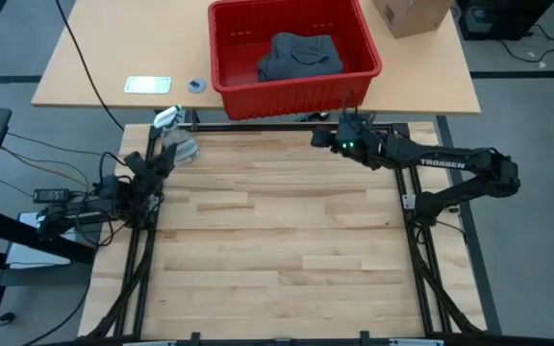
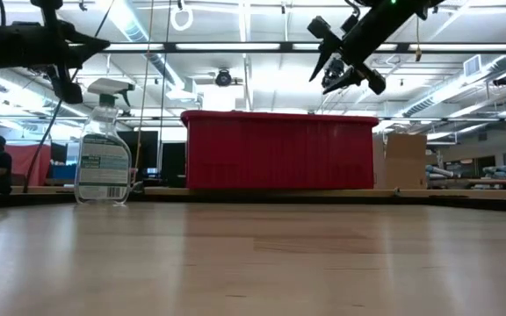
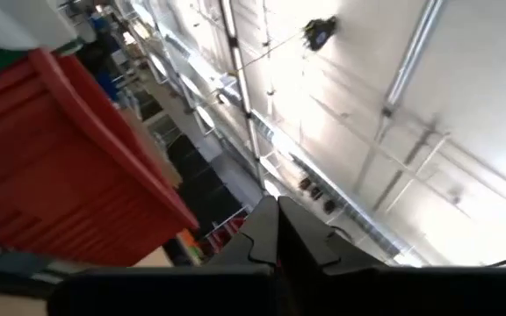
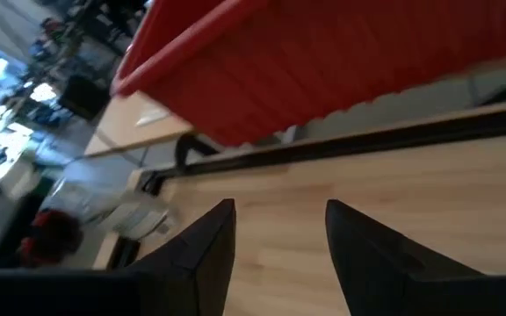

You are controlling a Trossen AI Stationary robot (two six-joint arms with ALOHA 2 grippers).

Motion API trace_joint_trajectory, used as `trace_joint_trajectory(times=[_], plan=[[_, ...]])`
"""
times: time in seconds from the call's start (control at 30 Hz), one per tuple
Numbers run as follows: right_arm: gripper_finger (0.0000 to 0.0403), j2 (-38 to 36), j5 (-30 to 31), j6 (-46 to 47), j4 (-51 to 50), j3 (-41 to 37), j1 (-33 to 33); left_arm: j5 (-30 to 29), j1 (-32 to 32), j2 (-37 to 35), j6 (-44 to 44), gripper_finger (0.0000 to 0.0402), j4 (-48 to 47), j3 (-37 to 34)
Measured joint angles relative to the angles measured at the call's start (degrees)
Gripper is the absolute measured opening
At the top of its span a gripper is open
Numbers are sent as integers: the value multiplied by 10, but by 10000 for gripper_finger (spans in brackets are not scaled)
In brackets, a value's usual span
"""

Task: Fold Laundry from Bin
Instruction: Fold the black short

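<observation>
Red bin (image 1: 291, 72) — ribbed plastic basket with a thick rim, standing on the pale desk (image 1: 104, 67) just beyond the far edge of the butcher-block table (image 1: 277, 240). Contents: one dark grey garment (image 1: 299, 56), crumpled, lying inside toward the bin's right half; no other laundry can be made out.

Right gripper (image 1: 321, 140) — raised above the table near the bin's front wall, a little right of the bin's middle, pointing toward the left arm's side. Fingers (image 4: 205, 250) spread apart with bare wood between them; nothing held. The low view shows it high in the air, above the bin's rim level.

Left gripper (image 3: 277, 250) — in motion well left of the bin at the table's far-left corner, tilted up toward the ceiling; fingers pressed together, empty.

Spray bottle (image 1: 173, 135) — clear, white trigger head, beside the left gripper, left of the bin.

Cardboard box (image 1: 410, 14) — brown, on the desk right of the bin.

Small white card (image 1: 147, 85) and a round dark disc (image 1: 195, 86) — on the desk left of the bin.
</observation>
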Motion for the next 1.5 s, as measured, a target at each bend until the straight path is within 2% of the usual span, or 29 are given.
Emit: trace_joint_trajectory(times=[0.07,0.13,0.23,0.37,0.5,0.67,0.8,1.0,1.17,1.27,1.5], plan=[[184,0,-6,1,-20,15,-19,28,0,1,12,9,-4,0],[184,1,-31,12,-35,28,-41,89,0,8,31,9,-30,2],[184,2,-86,23,-47,43,-75,158,0,30,10,9,-138,26],[184,1,-123,24,-61,62,-109,182,0,76,36,26,-245,79],[184,2,-124,15,-108,85,-137,182,1,128,57,79,-297,128],[184,1,-80,-17,-111,107,-168,207,28,192,53,165,-327,173],[184,1,-73,-79,-90,114,-212,241,73,265,77,195,-356,213],[185,1,-68,-213,16,114,-272,311,155,385,89,197,-322,286],[185,1,-67,-338,135,114,-307,368,227,491,143,195,-305,364],[184,3,-115,-355,153,114,-346,389,267,560,143,195,-308,412],[184,58,-270,-271,105,114,-444,403,325,691,142,195,-309,525]])
